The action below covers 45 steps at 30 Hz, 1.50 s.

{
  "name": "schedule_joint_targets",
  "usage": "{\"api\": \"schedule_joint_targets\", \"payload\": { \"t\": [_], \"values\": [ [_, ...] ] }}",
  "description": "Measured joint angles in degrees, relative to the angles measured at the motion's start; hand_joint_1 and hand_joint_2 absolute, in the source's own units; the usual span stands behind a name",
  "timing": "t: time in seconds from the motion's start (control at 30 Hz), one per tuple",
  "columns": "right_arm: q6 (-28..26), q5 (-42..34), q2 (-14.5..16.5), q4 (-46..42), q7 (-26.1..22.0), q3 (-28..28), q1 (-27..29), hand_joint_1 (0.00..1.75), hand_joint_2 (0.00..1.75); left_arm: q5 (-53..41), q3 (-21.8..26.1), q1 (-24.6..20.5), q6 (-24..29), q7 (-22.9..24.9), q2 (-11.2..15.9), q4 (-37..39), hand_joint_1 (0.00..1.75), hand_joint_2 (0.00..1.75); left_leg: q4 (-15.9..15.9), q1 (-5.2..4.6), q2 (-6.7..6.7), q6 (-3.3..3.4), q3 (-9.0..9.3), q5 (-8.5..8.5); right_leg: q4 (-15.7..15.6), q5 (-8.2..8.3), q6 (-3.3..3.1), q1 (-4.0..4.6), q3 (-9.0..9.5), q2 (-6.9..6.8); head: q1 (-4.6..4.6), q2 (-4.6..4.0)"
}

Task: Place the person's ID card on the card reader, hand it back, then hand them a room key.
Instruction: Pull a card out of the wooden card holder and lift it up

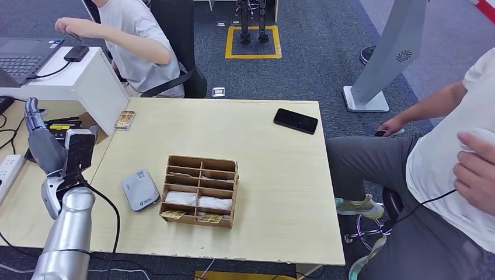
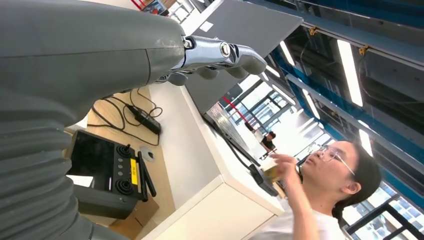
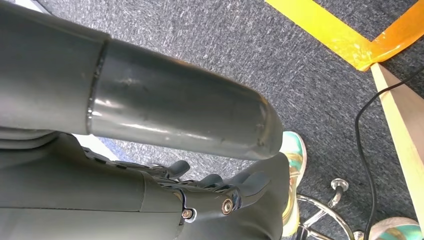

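- Two hands are being logged. The left hand [image 1: 36, 131] is being held raised at the counter's [image 1: 274, 175] left edge, fingers extended upward and apart, nothing in it; in the left wrist view [image 2: 210, 57] the fingers are likewise being shown free of any object.
- The right hand [image 3: 210, 192] is hanging beside the body over the carpet, fingers slightly curled and spread, nothing being gripped.
- The card reader [image 1: 140, 189], a small grey pad, is lying flat on the counter just beside the cardboard organizer [image 1: 199, 191], to its left.
- White packets [image 1: 198, 201] are being stored in the organizer's near compartments.
- No ID card is being identified with certainty; a small card-like item [image 1: 125, 119] is lying near the white riser [image 1: 87, 79], too small to tell.
- A black phone [image 1: 296, 121] is lying at the far right of the counter, well apart.
- A person [image 1: 443, 169] is being seated at the right; another person [image 1: 131, 35] is reaching over a laptop at the far left.
- Risks being judged: the card is not yet being offered, so a premature reach could be closing on nothing; the raised left hand is standing near the riser and cables [image 1: 11, 137], so a sweep toward the reader could be snagging them or nudging the organizer.
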Motion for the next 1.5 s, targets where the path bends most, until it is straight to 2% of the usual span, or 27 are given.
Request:
{"api": "schedule_joint_targets", "payload": {
  "t": [0.3, 0.37, 0.43, 0.53, 0.63, 0.77, 0.83, 0.93, 1.13, 1.5],
  "values": [
    [-0.3, -0.6, 0.0, 0.0, -0.4, 0.0, 0.0, 0.0, 0.0, -0.3, -1.3, 2.0, -2.0, -0.4, 0.8, -2.2, 0.0, 1.75, 0.0, 0.0, 0.0, 0.0, 0.0, 0.0, 0.0, 0.01, 0.0, 0.0, 0.0, 0.0, 0.0, 0.0],
    [-0.5, -1.0, -0.1, 0.0, -0.4, 0.0, 0.1, 0.0, 0.0, 0.0, -2.2, 3.0, -5.9, -0.9, 1.2, -3.3, 0.0, 1.75, 0.0, 0.0, 0.02, 0.0, 0.01, 0.0, 0.0, 0.01, 0.0, 0.0, 0.0, 0.01, -0.01, 0.0],
    [-0.7, -1.6, -0.2, 0.0, -0.5, -0.1, 0.4, 0.0, 0.0, -0.2, -4.3, 5.3, -12.0, -2.1, 1.9, -5.8, 0.0, 1.75, 0.0, -0.01, 0.04, 0.0, 0.01, -0.01, 0.0, 0.0, 0.0, 0.0, -0.02, 0.03, -0.01, 0.0],
    [-0.7, -2.4, -0.6, 0.0, -0.5, -0.2, 1.2, 0.0, 0.0, -5.1, -10.7, 10.4, -17.2, -3.5, 2.7, -11.5, 0.0, 1.75, 0.0, -0.05, 0.02, 0.02, -0.05, -0.05, 0.0, -0.04, 0.06, 0.0, -0.07, 0.01, 0.0, 0.0],
    [-0.7, -2.7, -1.0, 0.0, -0.8, -0.4, 1.7, 0.0, 0.0, -14.6, -19.5, 13.8, -16.7, -1.8, 3.7, -15.8, 0.0, 1.75, 0.0, -0.07, 0.01, 0.05, -0.14, -0.08, 0.0, -0.05, 0.08, -0.01, -0.13, 0.01, 0.01, 0.0],
    [-0.6, -2.5, -1.1, 0.0, -1.2, -0.4, 1.4, 0.0, 0.0, -28.5, -31.5, 14.4, -12.5, 4.0, 5.4, -17.0, 0.0, 1.75, 0.0, -0.09, 0.02, 0.08, -0.15, -0.09, -0.1, -0.04, 0.08, -0.03, -0.14, 0.0, 0.0, 0.0],
    [-0.5, -2.4, -1.1, 0.0, -1.3, -0.4, 1.3, 0.0, 0.0, -30.7, -35.7, 14.3, -11.3, 5.6, 6.2, -17.0, 0.0, 1.75, 0.0, -0.08, 0.04, 0.07, -0.13, -0.08, -0.1, -0.02, 0.08, -0.03, -0.14, 0.01, -0.01, 0.0],
    [-0.5, -2.4, -1.1, -0.1, -1.3, -0.4, 1.2, 0.0, 0.0, -31.3, -39.4, 14.2, -11.0, 6.0, 7.0, -17.0, 0.0, 1.75, 0.0, -0.04, 0.03, 0.04, -0.13, -0.05, 0.0, -0.01, 0.06, -0.02, -0.14, 0.01, -0.01, 0.0],
    [-0.5, -2.4, -1.1, -0.1, -1.4, -0.4, 1.2, 0.0, 0.0, -31.4, -42.1, 13.9, -10.9, 6.2, 8.1, -17.0, 0.0, 1.75, 0.0, -0.02, 0.01, 0.02, -0.13, -0.04, 0.0, -0.02, 0.06, -0.01, -0.15, 0.01, -0.01, 0.0],
    [-0.5, -2.4, -1.1, -0.1, -1.4, -0.4, 1.1, 0.0, 0.0, -31.4, -42.9, 13.6, -10.8, 6.2, 8.7, -17.0, 0.0, 1.75, 0.0, -0.05, 0.01, 0.03, -0.15, -0.04, 0.0, -0.02, 0.06, -0.01, -0.14, 0.01, 0.0, 0.0]
  ]
}}
